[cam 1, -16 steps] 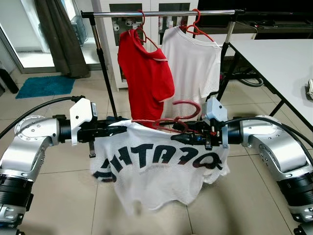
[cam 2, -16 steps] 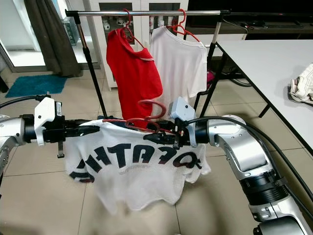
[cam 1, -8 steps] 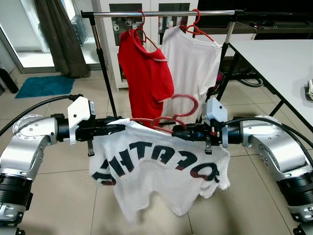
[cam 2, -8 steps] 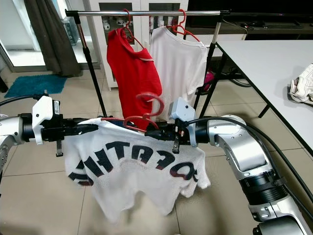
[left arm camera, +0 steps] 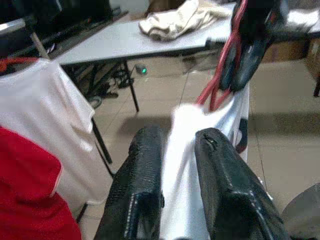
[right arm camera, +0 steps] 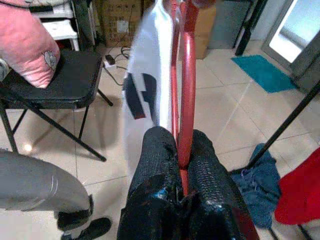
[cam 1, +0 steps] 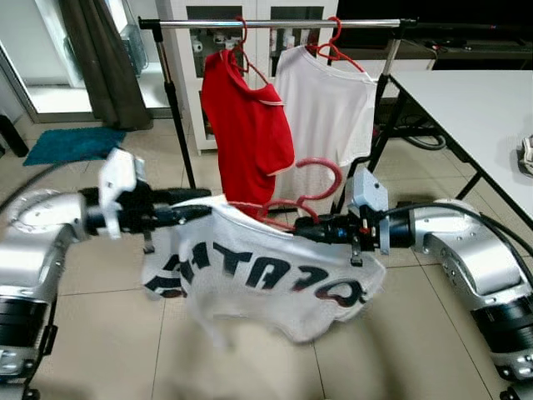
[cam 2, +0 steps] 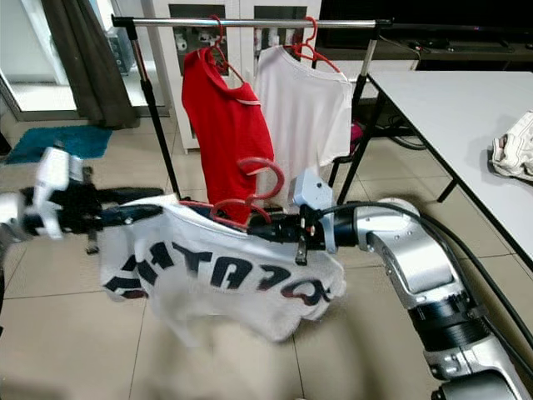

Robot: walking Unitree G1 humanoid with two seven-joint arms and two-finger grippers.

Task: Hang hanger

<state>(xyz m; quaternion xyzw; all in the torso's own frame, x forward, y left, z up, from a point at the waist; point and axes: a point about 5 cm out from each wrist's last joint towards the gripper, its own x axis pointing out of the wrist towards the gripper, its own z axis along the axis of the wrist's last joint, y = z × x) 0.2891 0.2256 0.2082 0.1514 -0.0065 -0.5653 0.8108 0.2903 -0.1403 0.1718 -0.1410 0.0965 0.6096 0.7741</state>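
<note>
Rail (cam 1: pixel 275 24) runs across the top of your head views, with a red shirt (cam 1: pixel 247 125) and a white shirt (cam 1: pixel 329 112) already hung on red hangers side by side; the stretch of bar to the robot's left of the red shirt looks free, so judge that as the likely slot. Tabletop (cam 1: pixel 466 108) stands off to your right, some pale cloth on it. Between your arms, below the rail and in front of the hung shirts, stretches the lettered shirt (cam 1: pixel 258 271), already threaded on the hanger (cam 1: pixel 291 200), whose hook (cam 1: pixel 321 171) stands up above the collar. It hangs on the hanger, which is carried from the right end: that keeps the hook upright and clear to catch the bar. Your right gripper (cam 1: pixel 321 227) is reached inward, arm roughly level, jaws closed on the hanger's red wire near the neck; the right wrist view shows the wire (right arm camera: pixel 186 90) pinched between both fingers. Your left gripper (cam 1: pixel 187 210) mirrors it from the other side, forearm level and pointed toward the middle, jaws open with the shirt's shoulder cloth (left arm camera: pixel 180 165) loose between them. The hook is well under the rail, so you have a lift yet to make.
</note>
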